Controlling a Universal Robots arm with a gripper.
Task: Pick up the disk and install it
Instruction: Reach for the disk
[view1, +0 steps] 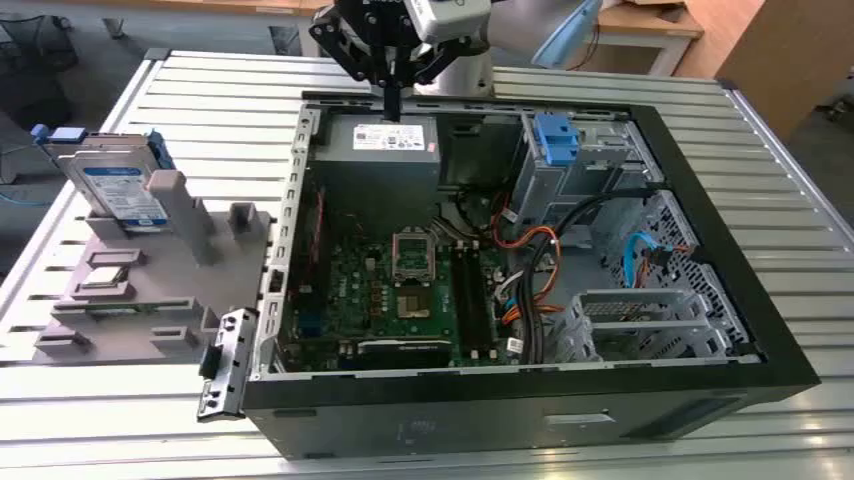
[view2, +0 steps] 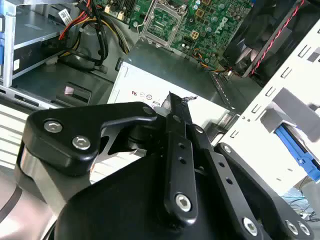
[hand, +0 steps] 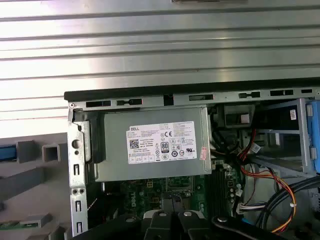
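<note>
Hovering over the open computer case (view1: 534, 388), my gripper (view1: 395, 112) is clenched on nothing.
Its tips hang just above the grey power supply (view1: 378, 155), upper centre of the exterior view; the disk (view1: 118, 190) stands upright in the grey holder (view1: 147, 310) at that view's left, well apart from me.

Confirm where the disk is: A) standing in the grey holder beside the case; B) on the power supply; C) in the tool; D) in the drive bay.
A: the disk stands in the grey holder at the exterior view's left, while the tool hangs over the power supply.
</note>
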